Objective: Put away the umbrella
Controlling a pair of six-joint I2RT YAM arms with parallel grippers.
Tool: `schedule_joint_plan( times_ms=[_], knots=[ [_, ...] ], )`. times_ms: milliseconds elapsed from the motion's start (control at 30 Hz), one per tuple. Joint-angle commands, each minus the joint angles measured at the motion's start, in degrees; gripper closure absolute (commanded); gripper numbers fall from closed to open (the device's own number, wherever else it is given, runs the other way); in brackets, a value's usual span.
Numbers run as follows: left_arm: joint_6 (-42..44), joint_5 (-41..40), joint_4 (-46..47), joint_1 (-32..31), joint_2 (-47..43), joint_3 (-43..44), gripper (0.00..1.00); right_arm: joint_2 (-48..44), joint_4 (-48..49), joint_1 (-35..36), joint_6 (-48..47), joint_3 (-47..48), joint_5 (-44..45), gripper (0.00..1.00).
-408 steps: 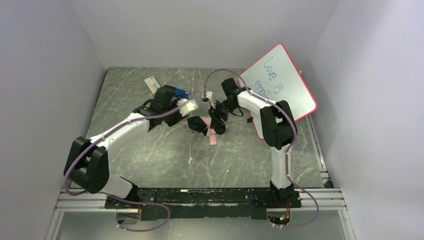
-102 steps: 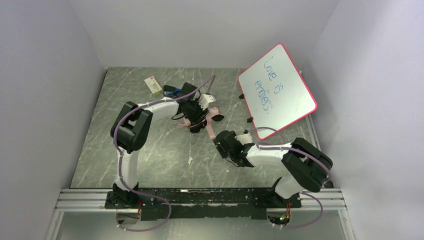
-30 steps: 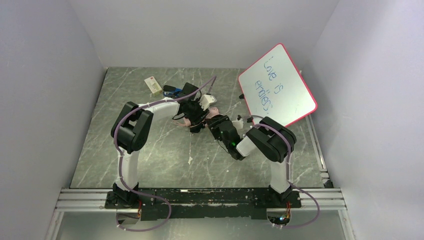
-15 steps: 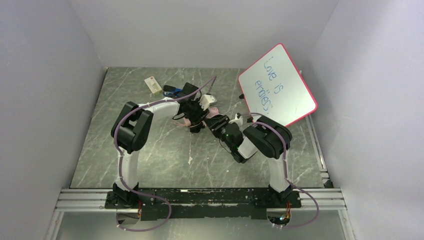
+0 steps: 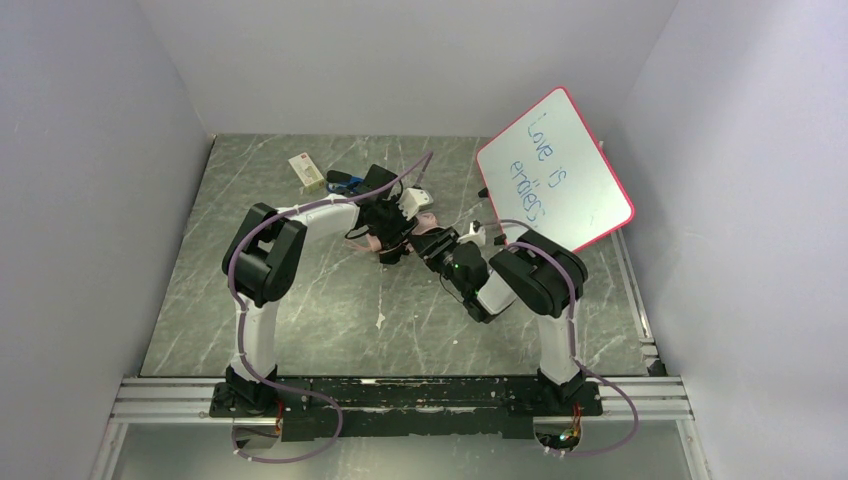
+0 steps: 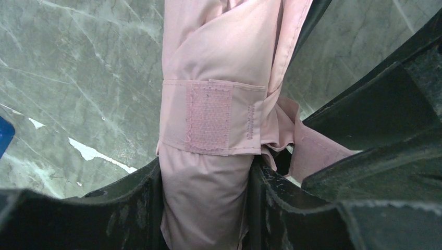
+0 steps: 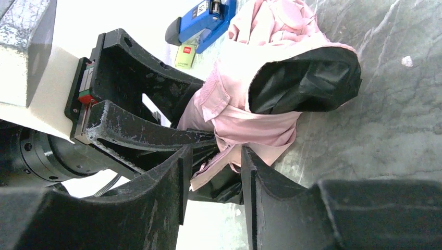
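Plainly, the left gripper (image 6: 206,182) was clamped on the umbrella (image 6: 219,62), its two black fingers pressed into either flank of the rolled pink fabric. That hold looked meant to keep the bundle rolled and steady while the strap was dealt with. Just beyond those fingertips the strap wrapped round the roll, its Velcro tab (image 6: 208,117) facing the wrist camera, and a loose pink end trailed off beside the right-hand finger.

The right gripper (image 7: 212,174) stood nose to nose with the left one, jaws narrowly apart with a pink flap of the umbrella between them. Whether they actually pinched it could not be told. Past its fingertips a fold of the black side bulged out over the marble table (image 7: 396,130). Farther on lay a blue tool (image 7: 200,18), and well off to that gripper's right leaned the whiteboard (image 5: 555,170). By my judgement, closing the strap over the tab was the step in hand.
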Motion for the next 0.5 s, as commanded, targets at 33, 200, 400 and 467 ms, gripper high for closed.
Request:
schedule_joint_plan(
  times_ms=[33,200,400,467],
  knots=[
    [2.94,-9.89,-6.59,0.86,6.0,-2.54,0.95,-2.3,-4.33,-0.46,-1.55,0.85,0.95,0.58],
    [3.02,-9.94,-6.52,0.88,6.13,-2.53,0.95,-4.06,-6.49,-0.51,-1.75,-0.57,1.82,0.7],
    [2.93,-10.03,-6.23,0.79,6.0,-2.86,0.95,-7.29,-10.43,-0.51,-1.29,-2.54,1.96,0.93],
    [2.91,-10.26,-6.04,0.77,6.0,-3.04,0.95,-8.88,-11.65,-0.49,-1.01,-3.87,2.16,1.0]
  ],
)
